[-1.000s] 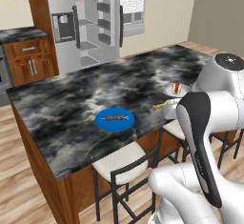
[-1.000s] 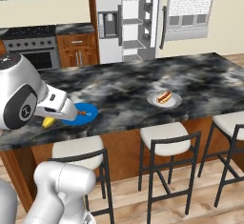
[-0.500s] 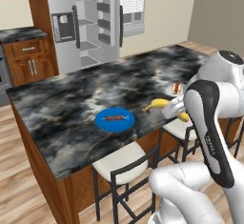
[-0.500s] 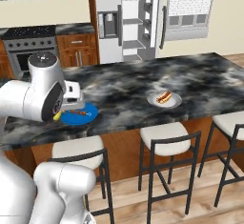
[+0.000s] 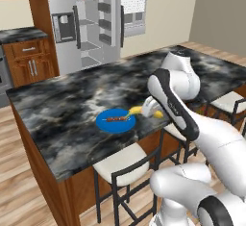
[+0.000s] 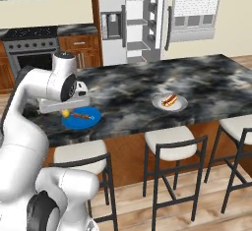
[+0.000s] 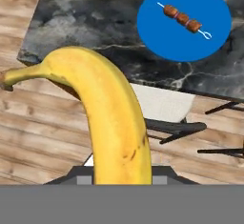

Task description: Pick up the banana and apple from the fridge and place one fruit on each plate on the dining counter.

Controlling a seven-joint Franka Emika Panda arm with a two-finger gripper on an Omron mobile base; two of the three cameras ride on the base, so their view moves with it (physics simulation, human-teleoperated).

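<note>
— Where is the banana [image 7: 116,123]?

— The hand [image 5: 150,108] is closed tight around it. It holds the banana up by the edge of the dark surface [image 5: 72,109], just beside the blue plate [image 5: 115,122].

— What is on that plate?

— A little stick of meat [image 7: 184,18].

— And the other plate [image 6: 170,102]?

— It sits well apart, with a hot dog [image 6: 170,99] on it. The fridge [image 6: 138,18] stands open behind.

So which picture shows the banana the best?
The hand view: the banana looms large there, its whole curve and brown tip in sight, held over the floor near the counter edge. The left base view shows most of the banana, but small, beside the blue plate. The right base view shows just a yellow speck.
</note>
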